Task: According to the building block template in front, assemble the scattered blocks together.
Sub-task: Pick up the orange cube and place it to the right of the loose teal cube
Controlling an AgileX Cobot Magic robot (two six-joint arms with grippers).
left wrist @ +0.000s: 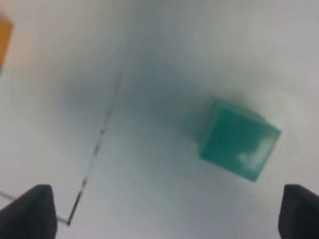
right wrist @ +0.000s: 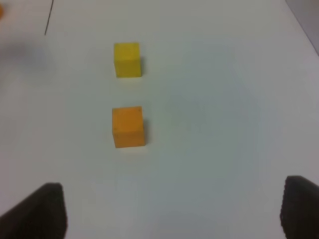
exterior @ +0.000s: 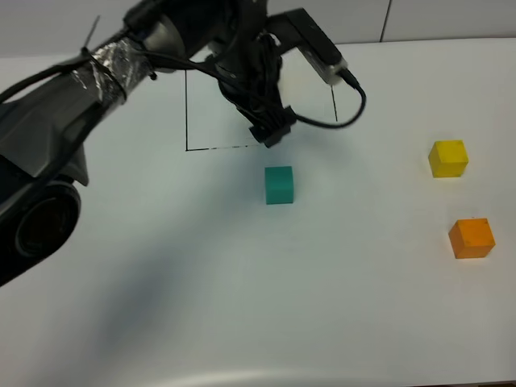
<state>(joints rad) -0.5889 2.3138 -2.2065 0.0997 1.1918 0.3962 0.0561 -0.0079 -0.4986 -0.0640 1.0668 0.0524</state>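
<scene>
Reaching in from the lower left of the exterior high view, the left arm (exterior: 72,121) extends diagonally across the white table (exterior: 242,306) toward its far middle. A silver tape wrap (exterior: 105,68) sits on the forearm, and a black cable (exterior: 355,101) loops off the wrist. The left gripper (exterior: 270,133) points downward above the near edge of the black drawn rectangle (exterior: 187,113). The arm hides the cubes of the building block template; only an orange sliver (left wrist: 4,40) shows beyond the line in the left wrist view. That view shows the left fingertips (left wrist: 30,211) spread wide and holding nothing. The teal cube (left wrist: 238,139) lies ahead of them on the table, untouched. In the exterior view the teal cube (exterior: 279,185) sits just outside the rectangle, near its front line. The yellow cube (exterior: 448,158) and the orange cube (exterior: 472,238) rest near each other, well apart from the teal one, on the right side of the table. The right gripper (right wrist: 172,211) appears only in the right wrist view. Its fingertips (right wrist: 37,209) are spread wide and empty, above the table short of the orange cube (right wrist: 128,127), with the yellow cube (right wrist: 127,59) beyond.
</scene>
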